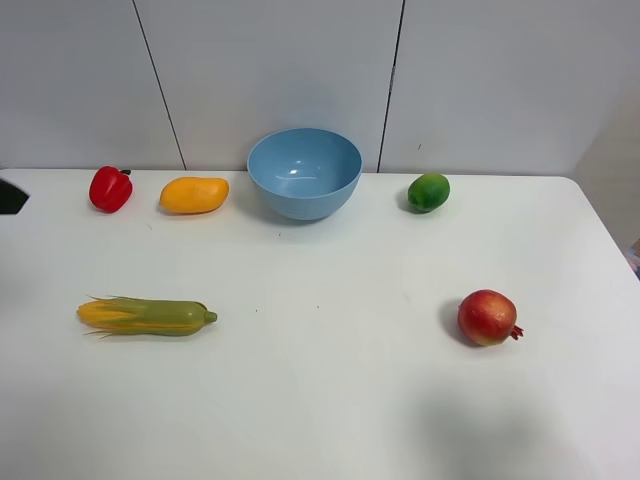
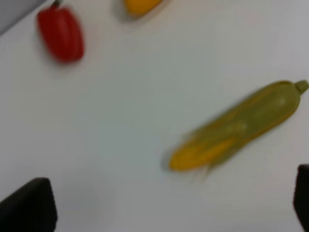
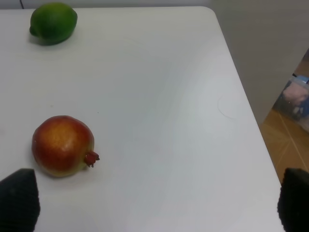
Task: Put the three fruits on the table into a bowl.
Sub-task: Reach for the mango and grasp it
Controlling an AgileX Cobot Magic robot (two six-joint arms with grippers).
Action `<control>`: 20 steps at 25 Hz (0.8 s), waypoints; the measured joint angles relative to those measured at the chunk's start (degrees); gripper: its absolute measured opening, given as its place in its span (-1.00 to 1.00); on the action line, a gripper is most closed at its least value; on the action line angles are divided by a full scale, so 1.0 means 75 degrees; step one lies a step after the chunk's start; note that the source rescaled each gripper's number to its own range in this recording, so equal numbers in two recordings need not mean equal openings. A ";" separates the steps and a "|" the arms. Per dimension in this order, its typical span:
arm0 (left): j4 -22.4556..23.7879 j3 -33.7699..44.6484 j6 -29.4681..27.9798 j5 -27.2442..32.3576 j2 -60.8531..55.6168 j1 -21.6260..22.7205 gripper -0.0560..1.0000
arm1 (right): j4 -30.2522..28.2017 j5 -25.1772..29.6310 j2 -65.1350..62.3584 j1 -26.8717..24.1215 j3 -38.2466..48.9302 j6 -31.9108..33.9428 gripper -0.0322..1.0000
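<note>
On the white table [image 1: 330, 380] the light-blue bowl [image 1: 304, 172] stands at the back middle, with nothing in it. The orange-yellow mango [image 1: 194, 194] lies just left of the bowl; its edge shows in the left wrist view [image 2: 140, 6]. The green lime [image 1: 429, 192] lies right of the bowl and the red pomegranate [image 1: 488, 317] nearer the front right. The right wrist view shows the lime [image 3: 53, 22] and the pomegranate [image 3: 63, 145]. My left gripper [image 2: 164, 203] is open above the table. My right gripper [image 3: 157, 200] is open, with the pomegranate near one fingertip [image 3: 19, 200]. Of the grippers, only the tip of the left one shows in the exterior view.
A red bell pepper [image 1: 110, 188] lies at the back left, left of the mango. A yellow-green corn cob [image 1: 147, 316] lies at the front left; the left wrist view shows the corn [image 2: 239, 125] and the pepper [image 2: 61, 34]. The tip of my left gripper shows at the left edge.
</note>
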 joint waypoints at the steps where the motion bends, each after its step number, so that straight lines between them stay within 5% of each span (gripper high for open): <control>1: -0.0205 -0.0401 0.0551 0.0000 0.0582 -0.0030 1.00 | 0.0000 0.0000 0.0000 0.0000 0.0000 0.0000 1.00; 6: -0.0570 -0.2295 0.2282 -0.0009 0.2908 -0.0390 1.00 | 0.0000 0.0000 0.0000 0.0000 0.0000 0.0000 1.00; 12: -0.0774 -0.4358 0.2983 0.0067 0.5104 -0.0714 1.00 | 0.0000 0.0000 0.0000 0.0000 0.0000 0.0000 1.00; 20: -0.1656 -0.5181 0.4446 0.0151 0.6770 -0.0760 1.00 | 0.0000 0.0000 0.0000 0.0000 0.0000 0.0000 1.00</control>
